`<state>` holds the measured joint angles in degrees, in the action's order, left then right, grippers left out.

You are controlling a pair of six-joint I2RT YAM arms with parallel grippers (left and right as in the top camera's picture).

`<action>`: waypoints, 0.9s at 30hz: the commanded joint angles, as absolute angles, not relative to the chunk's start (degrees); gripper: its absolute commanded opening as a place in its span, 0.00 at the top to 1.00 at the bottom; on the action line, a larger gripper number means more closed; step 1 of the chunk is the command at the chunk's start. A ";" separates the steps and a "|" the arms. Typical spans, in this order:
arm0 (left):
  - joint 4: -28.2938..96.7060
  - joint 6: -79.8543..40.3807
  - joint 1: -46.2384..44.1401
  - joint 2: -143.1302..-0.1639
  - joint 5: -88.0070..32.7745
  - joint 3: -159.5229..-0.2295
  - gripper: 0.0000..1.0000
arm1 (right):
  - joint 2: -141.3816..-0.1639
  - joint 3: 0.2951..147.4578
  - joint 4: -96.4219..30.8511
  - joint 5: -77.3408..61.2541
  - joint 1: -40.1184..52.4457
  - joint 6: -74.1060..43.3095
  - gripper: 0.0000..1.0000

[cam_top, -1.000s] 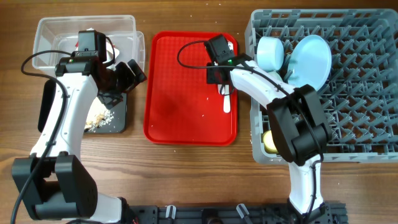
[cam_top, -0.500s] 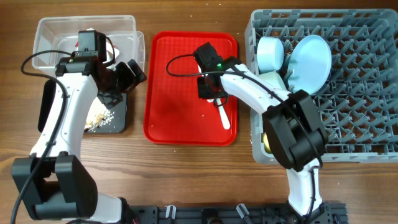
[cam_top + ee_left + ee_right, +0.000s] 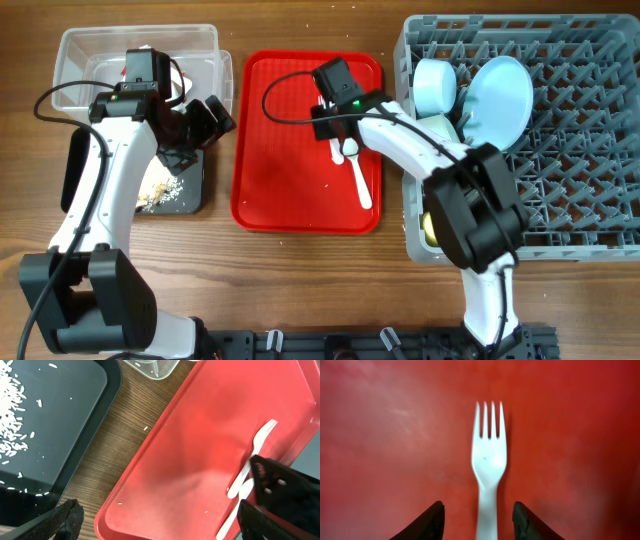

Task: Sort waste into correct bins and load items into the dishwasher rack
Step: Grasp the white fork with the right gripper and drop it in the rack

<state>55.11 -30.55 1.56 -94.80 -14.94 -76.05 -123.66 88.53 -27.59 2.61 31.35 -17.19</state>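
Since the earlier view, the right gripper (image 3: 477, 510) had shifted slightly leftward over the red tray (image 3: 280, 160), and the spoon (image 3: 361, 185) had swung from straight to slanted; the left arm had not moved. The step in hand was judged to be cutlery loading: the plate (image 3: 500, 95) and cup (image 3: 435, 227) already stood in the rack (image 3: 590, 150), and scraps (image 3: 160, 190) lay in the black tray (image 3: 190, 195); only fork (image 3: 489, 460) and spoon remained on the red tray. The right gripper hung directly above the fork, its fingers (image 3: 427, 522) spread to either side of the handle and gripping nothing; the tines pointed away from it; whether the fingers touched the tray could not be told. The spoon lay just beside the fork's handle. The left gripper (image 3: 212, 115) hovered by the black tray, fingers apart and empty. The next move probably called for a straight descent and a squeeze on the thin handle lying flat on the tray, without catching the spoon; a lift across to the rack would then follow.
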 commanded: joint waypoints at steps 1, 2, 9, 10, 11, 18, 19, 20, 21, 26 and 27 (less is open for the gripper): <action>55.13 -30.48 1.83 -94.13 -15.38 -76.62 0.00 | -126.41 88.55 -27.20 2.98 31.33 -16.60 0.61; 55.11 -30.48 1.83 -94.13 -15.38 -76.62 0.00 | -127.39 88.55 -27.09 2.98 31.33 -16.58 0.64; 55.13 -30.48 1.83 -94.13 -15.38 -76.62 0.00 | -128.99 88.51 -33.17 1.50 31.33 -18.41 0.96; 55.11 -30.48 1.83 -94.13 -15.38 -76.62 0.00 | -128.68 88.51 -34.26 0.01 31.33 -18.41 0.96; 55.13 -30.48 1.83 -94.13 -15.38 -76.62 0.00 | -128.11 88.51 -35.29 -0.93 31.33 -18.39 0.96; 55.11 -30.48 1.83 -94.13 -15.38 -76.62 0.00 | -110.61 88.51 -46.37 -4.38 31.33 -17.93 0.96; 55.11 -30.48 1.83 -94.13 -15.38 -76.62 0.00 | -107.90 88.51 -47.79 -4.45 31.33 -17.78 0.96; 55.11 -30.48 1.83 -94.13 -15.38 -76.62 0.00 | -104.22 88.51 -49.71 -4.43 31.33 -17.74 0.96; 55.11 -30.48 1.83 -94.13 -15.38 -76.62 0.00 | -101.25 88.51 -51.22 -4.43 31.33 -17.52 0.96; 55.13 -30.48 1.83 -94.13 -15.38 -76.62 0.00 | -83.07 88.51 -64.18 -1.65 29.78 -19.49 0.96; 55.13 -30.48 1.83 -94.13 -15.38 -76.62 0.00 | -79.00 88.51 -68.36 0.86 28.67 -21.91 0.96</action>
<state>55.09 -30.55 1.56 -94.80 -14.94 -76.05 -85.30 88.49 -63.94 -3.46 30.39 -18.22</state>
